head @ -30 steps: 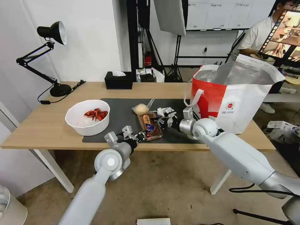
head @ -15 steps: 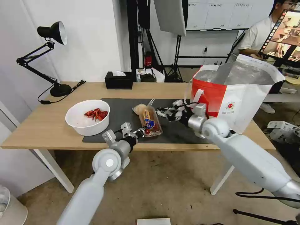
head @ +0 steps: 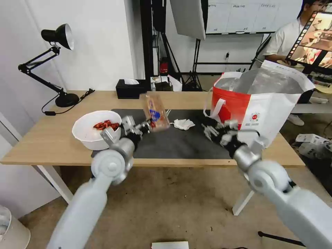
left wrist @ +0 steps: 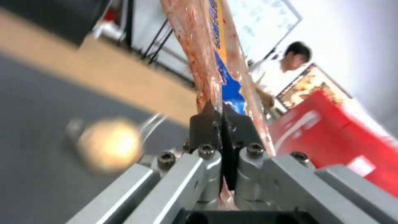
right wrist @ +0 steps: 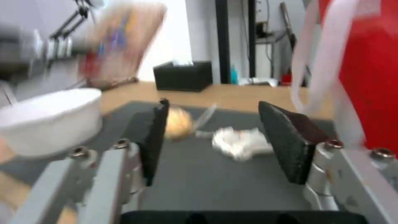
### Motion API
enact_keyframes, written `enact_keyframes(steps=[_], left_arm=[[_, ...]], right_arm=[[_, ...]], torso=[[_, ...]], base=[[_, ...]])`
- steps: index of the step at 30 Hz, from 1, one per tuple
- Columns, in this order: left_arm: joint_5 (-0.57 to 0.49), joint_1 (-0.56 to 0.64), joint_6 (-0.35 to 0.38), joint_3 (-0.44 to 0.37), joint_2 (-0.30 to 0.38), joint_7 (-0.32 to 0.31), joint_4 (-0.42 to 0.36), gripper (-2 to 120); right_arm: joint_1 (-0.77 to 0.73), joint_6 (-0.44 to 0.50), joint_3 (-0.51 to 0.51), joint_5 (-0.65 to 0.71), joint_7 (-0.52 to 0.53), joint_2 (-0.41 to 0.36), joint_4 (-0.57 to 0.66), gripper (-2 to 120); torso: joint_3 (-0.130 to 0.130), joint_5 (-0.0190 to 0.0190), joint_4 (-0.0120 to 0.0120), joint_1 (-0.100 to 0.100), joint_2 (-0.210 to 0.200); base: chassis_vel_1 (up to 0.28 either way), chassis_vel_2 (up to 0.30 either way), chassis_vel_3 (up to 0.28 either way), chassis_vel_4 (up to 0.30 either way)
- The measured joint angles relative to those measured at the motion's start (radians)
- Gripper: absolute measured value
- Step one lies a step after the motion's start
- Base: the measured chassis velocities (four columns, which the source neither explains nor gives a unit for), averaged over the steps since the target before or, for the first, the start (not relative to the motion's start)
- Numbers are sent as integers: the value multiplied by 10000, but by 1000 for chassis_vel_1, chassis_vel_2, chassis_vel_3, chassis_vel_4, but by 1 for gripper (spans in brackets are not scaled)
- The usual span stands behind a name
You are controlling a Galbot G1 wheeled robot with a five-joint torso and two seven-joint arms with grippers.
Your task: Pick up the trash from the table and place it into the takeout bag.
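My left gripper [head: 147,124] [left wrist: 217,115] is shut on one end of the clear plastic tray [head: 155,111] [left wrist: 213,59], which stands tilted in the air above the dark mat [head: 180,143]. The clear bag with a beige lump [left wrist: 108,144] [right wrist: 179,123] lies on the mat under it. A crumpled white tissue [head: 184,123] [right wrist: 242,143] rests on the mat. My right gripper [head: 217,131] [right wrist: 215,107] hovers open and empty between the tissue and the red-and-white takeout bag [head: 263,103]. The white bowl of red scraps [head: 96,129] sits at the mat's left end on the table [head: 52,141].
A black desk lamp [head: 57,62] stands at the table's back left and a black tissue box [head: 131,89] at the back middle. The takeout bag's white handles [right wrist: 319,65] hang close beside my right gripper. Stands and a screen fill the room behind.
My left gripper has lifted the plastic tray off the mat, up and toward the back. My right gripper has drawn back from the tissue toward the table's front, leaving the tissue on the mat.
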Motion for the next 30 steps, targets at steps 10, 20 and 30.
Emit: enact_keyframes(steps=[10,20,30], left_arm=[[398,-3740,-663,2111,-199,52,1341,0],[1944,-6633,-1174,4533,-2568,0,4081,0],[5876,-8055,-1798,6567,-4002,1172,6652,0]], right_arm=[[-3100,385,981,-2234,929,1201,1170,96],[-3758,1012,1075,-2804,889,1935,702,100],[-3809,1328,1063,-3010,675,2092,596,100]], torso=[[1,-4,0,0,0],[2,-1,1,2,-1],[2,-2,3,3,-1]], base=[[0,0,0,0],[0,0,0,0],[0,0,0,0]])
